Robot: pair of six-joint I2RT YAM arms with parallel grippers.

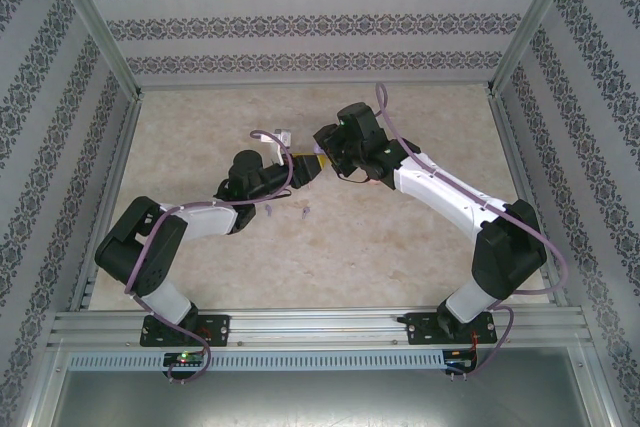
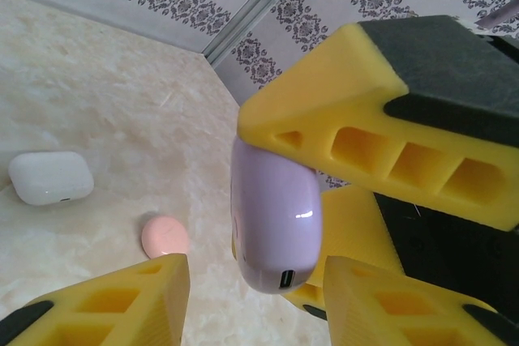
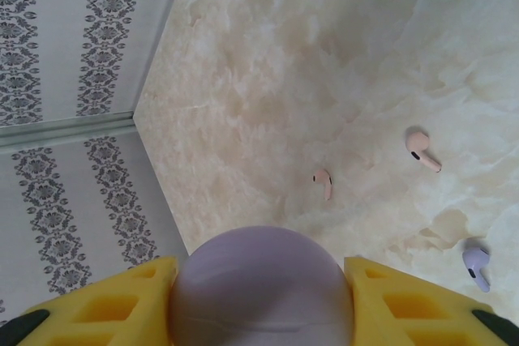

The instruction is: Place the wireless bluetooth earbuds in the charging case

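Note:
My right gripper (image 3: 259, 271) is shut on a purple charging case (image 3: 261, 289), one yellow finger pressed to each side, and holds it above the table. In the left wrist view the same case (image 2: 272, 216) hangs end-down with its port facing the camera. My left gripper (image 2: 258, 285) is open round its lower end, with a gap at the left finger (image 2: 113, 301). Two pale pink earbuds (image 3: 324, 185) (image 3: 422, 150) and a purple earbud (image 3: 477, 266) lie on the table. Both grippers meet at mid-table (image 1: 308, 167).
A white case (image 2: 50, 177) and a pink case (image 2: 165, 235) lie shut on the marble table (image 1: 400, 247). Patterned walls and metal posts (image 1: 105, 42) enclose the table on three sides.

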